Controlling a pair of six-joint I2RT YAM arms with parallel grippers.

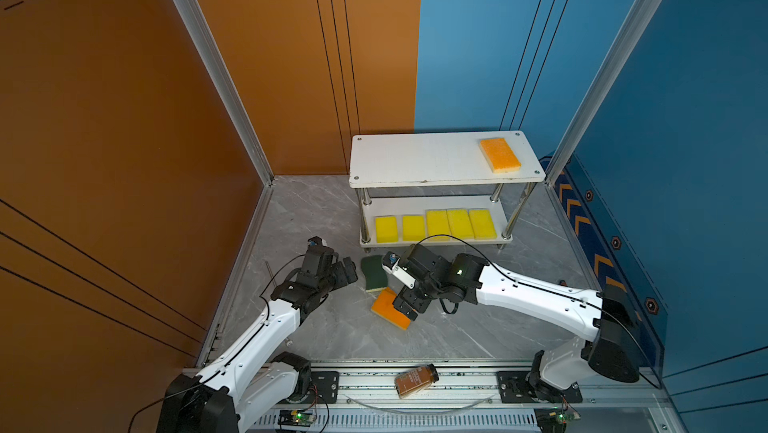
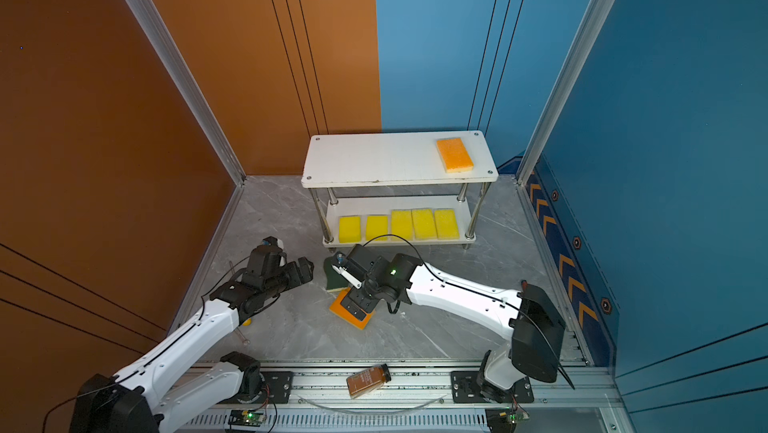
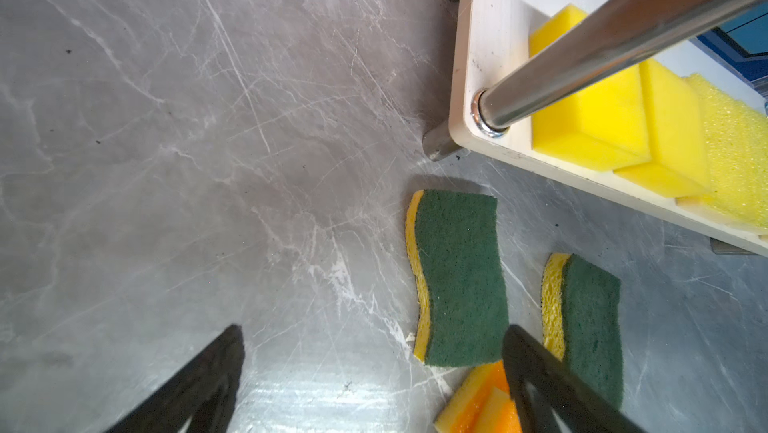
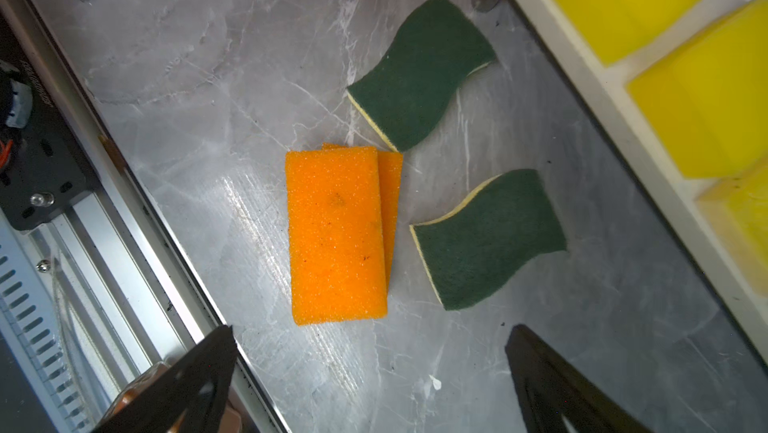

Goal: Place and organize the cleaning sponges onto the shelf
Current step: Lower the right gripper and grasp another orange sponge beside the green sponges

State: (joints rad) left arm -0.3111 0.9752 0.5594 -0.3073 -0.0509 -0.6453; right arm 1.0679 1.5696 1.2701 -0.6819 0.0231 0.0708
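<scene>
Both top views sit high at the near side, looking down and back toward the shelf (image 1: 415,160) (nearly the same framing). Wrist cams hang close over the gray floor (image 3: 166,119), and both catch the two green sponges (image 4: 424,73) plus the shelf's lower board.

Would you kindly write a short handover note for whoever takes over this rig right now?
Left hand: open, empty, near the green sponges.
Right hand: open, empty, by the two overlapping orange sponges.
Done: five yellow sponges on the shelf's lower board, one orange sponge on its top board.
Left: those two orange and two green sponges, lying on the table, go onto the shelf.
</scene>
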